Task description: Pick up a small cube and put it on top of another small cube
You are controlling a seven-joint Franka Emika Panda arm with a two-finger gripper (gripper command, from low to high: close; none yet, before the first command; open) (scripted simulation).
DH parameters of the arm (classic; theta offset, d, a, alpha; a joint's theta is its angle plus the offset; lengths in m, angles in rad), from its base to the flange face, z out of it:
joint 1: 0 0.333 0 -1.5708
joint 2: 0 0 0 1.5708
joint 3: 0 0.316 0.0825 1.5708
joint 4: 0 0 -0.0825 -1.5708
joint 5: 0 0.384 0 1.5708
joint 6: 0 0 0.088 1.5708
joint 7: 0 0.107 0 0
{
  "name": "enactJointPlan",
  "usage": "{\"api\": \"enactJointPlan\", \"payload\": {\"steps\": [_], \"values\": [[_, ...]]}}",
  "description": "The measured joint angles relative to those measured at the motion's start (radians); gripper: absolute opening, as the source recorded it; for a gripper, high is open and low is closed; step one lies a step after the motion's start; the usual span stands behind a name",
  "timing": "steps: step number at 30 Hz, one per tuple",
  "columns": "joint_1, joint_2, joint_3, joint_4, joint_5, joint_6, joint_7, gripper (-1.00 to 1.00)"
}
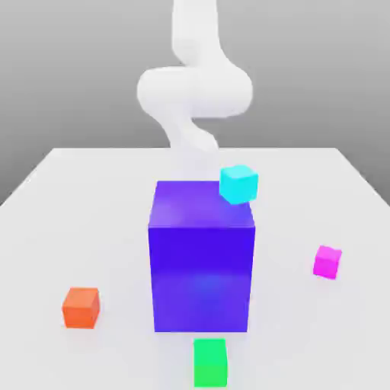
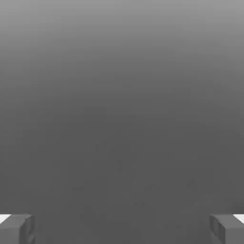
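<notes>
Small bright magenta cube (image 1: pixel 327 261): on white worktop (image 1: pixel 91 206), ungrasped; tool (image 2: pixel 122 228) wide, empty; next, likely approach and descend over it.

A big blue-violet cube (image 1: pixel 202 278) stands mid-desk (image 1: pixel 46 228). A small orange cube (image 1: pixel 81 308) sits toward the exterior view's left, a green one (image 1: pixel 210 362) in front.

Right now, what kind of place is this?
Probably a computer-made practice room for a robot: a plain white table, bright toy blocks like the big blue-violet cube and small magenta cube, and a smooth white robot arm.
</notes>
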Motion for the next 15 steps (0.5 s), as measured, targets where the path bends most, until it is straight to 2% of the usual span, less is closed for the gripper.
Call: {"api": "enactJointPlan", "payload": {"steps": [15], "values": [[0.337, 0.407, 0.167, -0.291, 0.132, 0.290, -0.172, 0.00]]}}
